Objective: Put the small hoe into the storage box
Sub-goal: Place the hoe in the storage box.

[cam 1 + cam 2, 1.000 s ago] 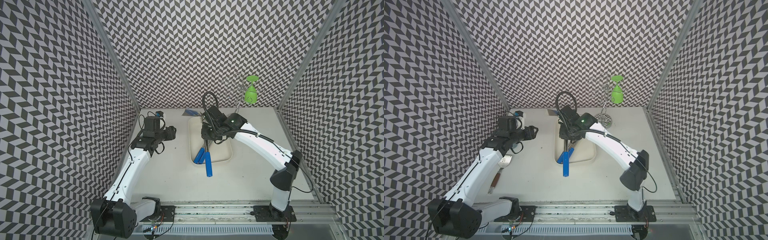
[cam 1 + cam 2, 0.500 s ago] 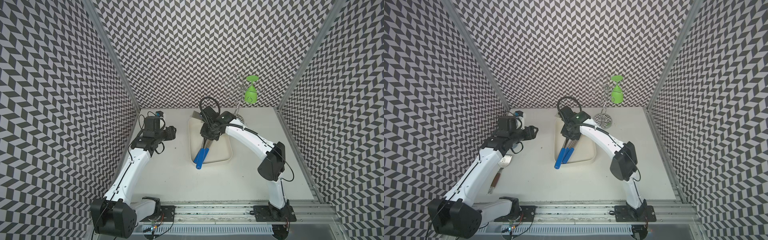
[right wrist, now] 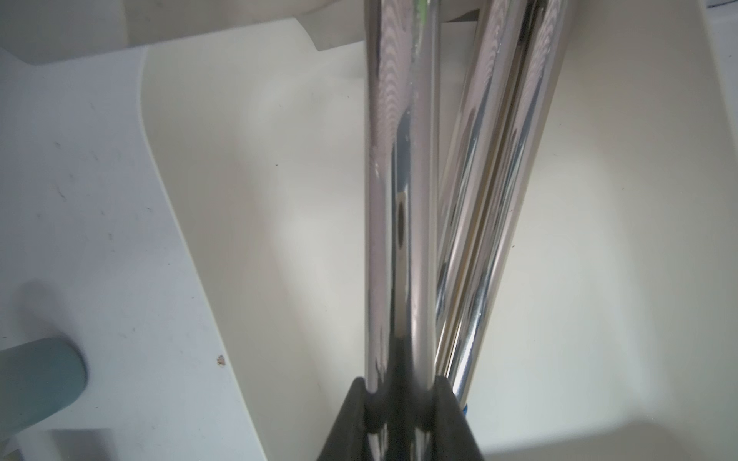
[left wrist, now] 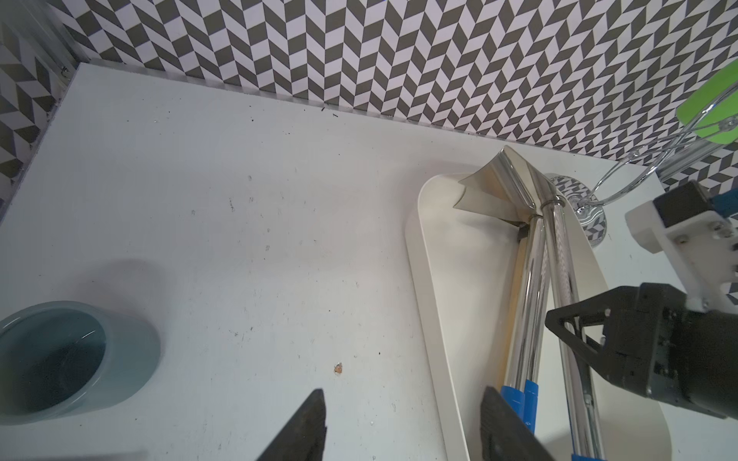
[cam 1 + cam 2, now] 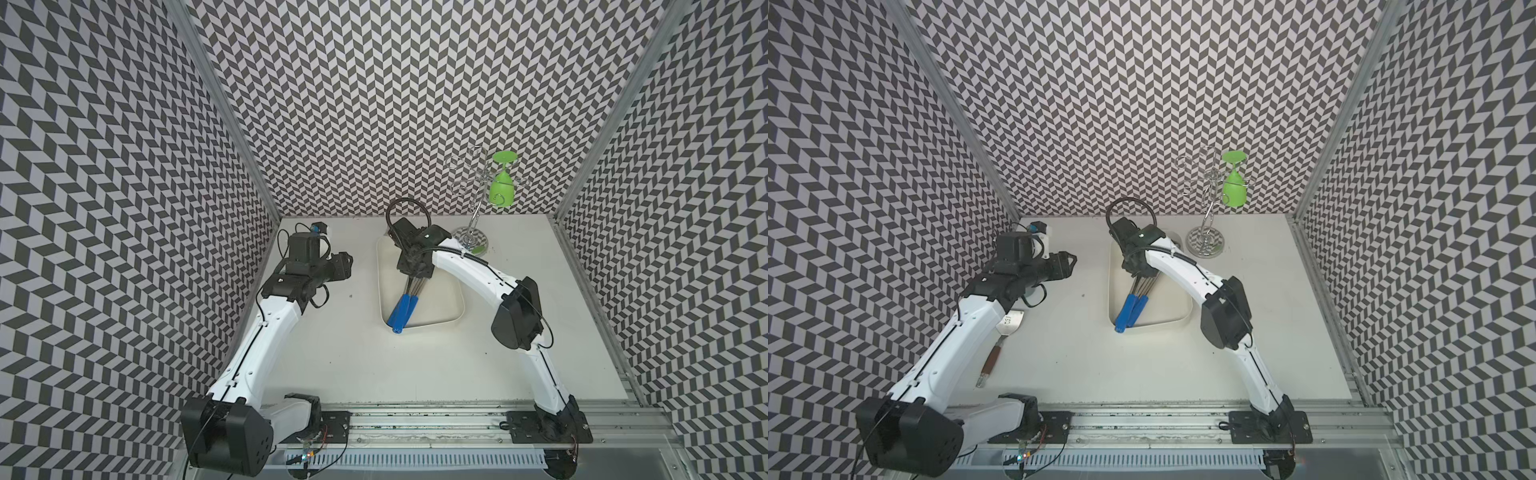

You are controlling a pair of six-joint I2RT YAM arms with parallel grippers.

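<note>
The small hoe (image 5: 397,314) has a chrome shaft (image 3: 399,199) and a blue grip. It lies lengthwise in the cream storage box (image 5: 440,303), with its grip end reaching over the front left corner. My right gripper (image 5: 415,276) hangs over the box's far half, shut on that shaft (image 3: 401,383). A second chrome tool with a blue grip (image 5: 411,302) lies right beside it in the box. My left gripper (image 5: 345,270) hovers open and empty over bare table left of the box; its fingertips (image 4: 315,403) are wide apart.
A grey-blue cup (image 4: 60,359) stands on the table at the far left, under the left arm. A spatula with a brown handle (image 5: 1000,345) lies near the left wall. A chrome glass rack (image 5: 471,237) holding a green glass (image 5: 502,189) stands at the back right.
The right arm has come down and a little to the left, lowering the hoe into the box. The held hoe's blue grip, earlier sticking out over the table in front of the box, now lies beside the other grip. The left arm is still.
</note>
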